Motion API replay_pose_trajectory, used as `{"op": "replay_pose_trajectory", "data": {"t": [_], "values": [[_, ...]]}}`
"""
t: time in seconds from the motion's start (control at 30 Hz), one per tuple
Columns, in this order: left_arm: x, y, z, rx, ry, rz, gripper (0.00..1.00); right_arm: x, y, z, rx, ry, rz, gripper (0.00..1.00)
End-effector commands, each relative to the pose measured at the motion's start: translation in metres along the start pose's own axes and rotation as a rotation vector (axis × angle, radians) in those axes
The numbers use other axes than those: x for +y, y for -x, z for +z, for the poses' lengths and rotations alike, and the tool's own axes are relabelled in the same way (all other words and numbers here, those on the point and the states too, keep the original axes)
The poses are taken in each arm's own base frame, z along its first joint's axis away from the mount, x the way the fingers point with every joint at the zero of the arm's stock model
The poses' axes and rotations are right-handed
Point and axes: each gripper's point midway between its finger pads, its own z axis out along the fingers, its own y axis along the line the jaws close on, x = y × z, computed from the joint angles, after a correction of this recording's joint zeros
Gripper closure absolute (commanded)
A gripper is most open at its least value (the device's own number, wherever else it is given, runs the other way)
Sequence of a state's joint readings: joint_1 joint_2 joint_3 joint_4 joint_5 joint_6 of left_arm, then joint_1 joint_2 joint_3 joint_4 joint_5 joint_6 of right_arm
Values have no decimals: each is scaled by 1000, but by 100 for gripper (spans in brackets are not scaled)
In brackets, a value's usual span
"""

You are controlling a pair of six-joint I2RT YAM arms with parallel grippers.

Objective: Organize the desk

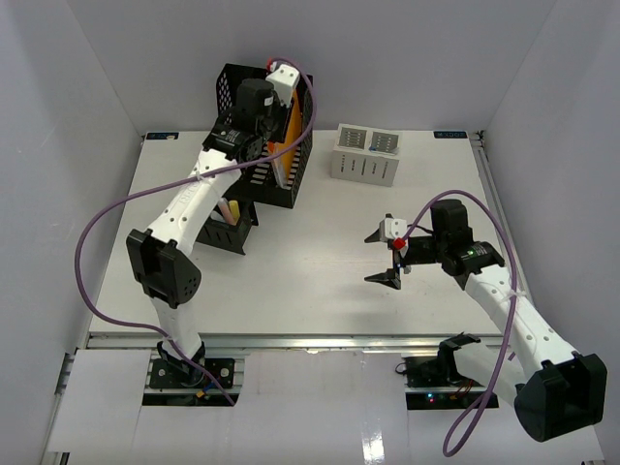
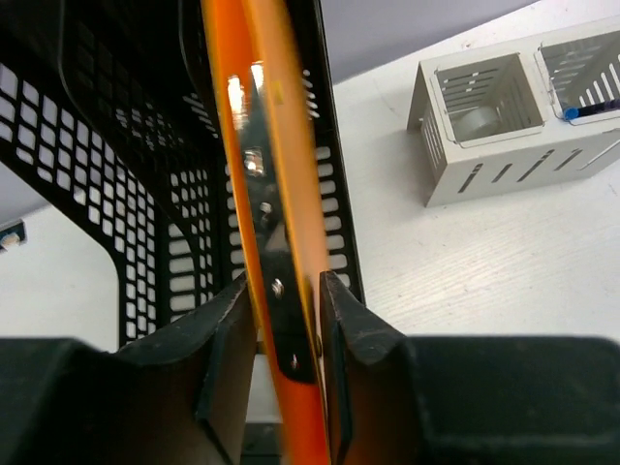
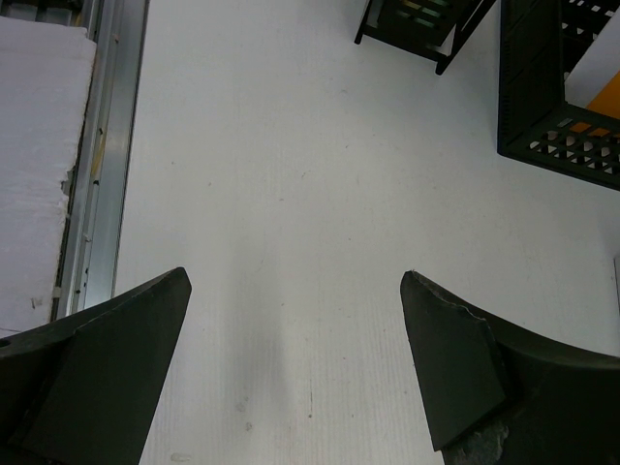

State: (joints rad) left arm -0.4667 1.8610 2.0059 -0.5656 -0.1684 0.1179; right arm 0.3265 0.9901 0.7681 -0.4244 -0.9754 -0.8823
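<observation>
Filing step: L gripper (image 2: pixel 288 291) jaws flank orange folder (image 2: pixel 291 174) in black mesh rack (image 2: pixel 116 194) at desk (image 1: pixel 320 252) far-left, grip vs. loose can't tell; R gripper (image 1: pixel 381 257) wide open mid-desk; next prob. release, lift straight out.

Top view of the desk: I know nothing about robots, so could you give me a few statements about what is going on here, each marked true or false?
1. The right fingers are spread wide with nothing between them. True.
2. The orange folder lies flat on the desk. False: it stands on edge in the black rack.
3. A grey holder stands to the right of the rack. True.
4. The left fingers hang over bare desk. False: they sit either side of the folder, at the rack.
</observation>
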Motion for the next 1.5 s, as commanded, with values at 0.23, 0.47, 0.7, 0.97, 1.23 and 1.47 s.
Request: {"op": "replay_pose_trajectory", "data": {"t": [0.23,0.47,0.7,0.97,1.23,1.47], "values": [[28,130,-80,-364,37,-225,4,-18,-10,-20,-2,-97,56,4],[45,132,-130,-425,84,-261,4,-27,-18,-32,-1,-171,95,3],[86,43,-170,-337,309,-374,21,-28,-22,-36,-8,-199,106,3],[68,-52,-170,-249,162,-662,6,-28,-27,-34,-2,-197,124,3],[48,-79,-124,-307,-53,-622,3,-28,-27,-34,0,-195,121,3],[40,-63,-91,-388,-153,-479,4,-28,-28,-34,3,-187,122,3]]}}
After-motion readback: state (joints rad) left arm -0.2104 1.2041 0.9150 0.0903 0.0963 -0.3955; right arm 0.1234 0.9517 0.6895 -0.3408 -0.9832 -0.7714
